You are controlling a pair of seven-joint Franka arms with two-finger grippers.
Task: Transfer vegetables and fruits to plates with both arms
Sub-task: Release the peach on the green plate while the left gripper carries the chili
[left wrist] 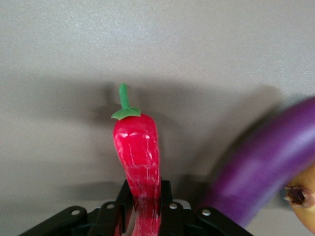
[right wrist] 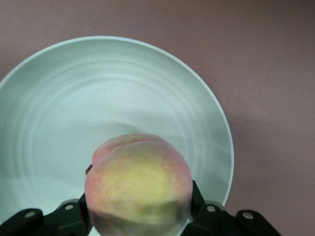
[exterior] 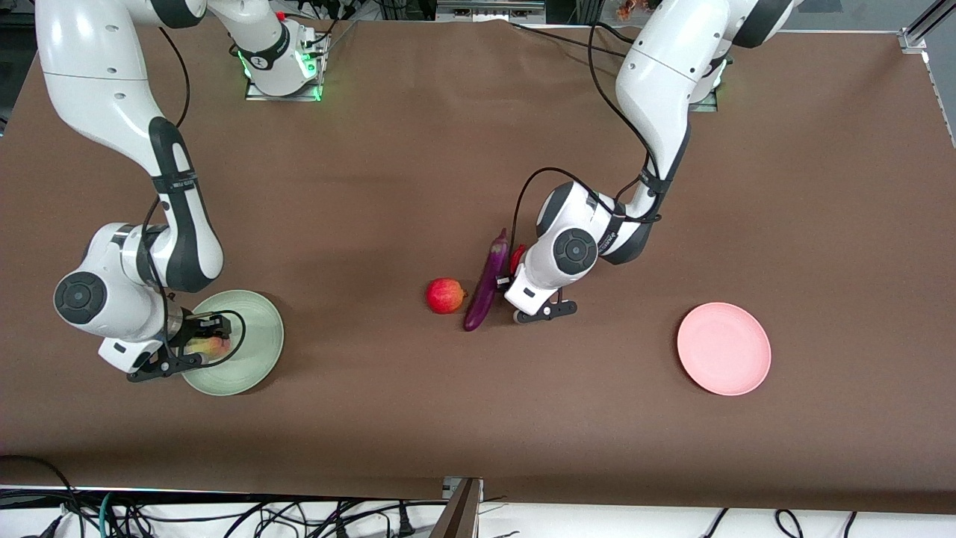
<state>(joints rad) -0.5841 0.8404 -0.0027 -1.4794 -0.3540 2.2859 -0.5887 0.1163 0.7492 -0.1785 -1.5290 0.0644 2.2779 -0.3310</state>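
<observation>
Two glossy white jointed arms (exterior: 657, 82), dark grey joint bands, looping black cables, black pincers.

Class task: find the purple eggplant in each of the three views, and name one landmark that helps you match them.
Front view: eggplant lies mid-table, between the pomegranate and the left gripper.
Left wrist view: eggplant at the frame's edge.
Right wrist view: not in it.
Shared landmark: the red chili, beside the eggplant.

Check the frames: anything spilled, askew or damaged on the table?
Nothing stands out. Right gripper holds the peach over the green plate; left gripper is shut on the chili beside the eggplant. The pomegranate and pink plate sit undisturbed.
</observation>
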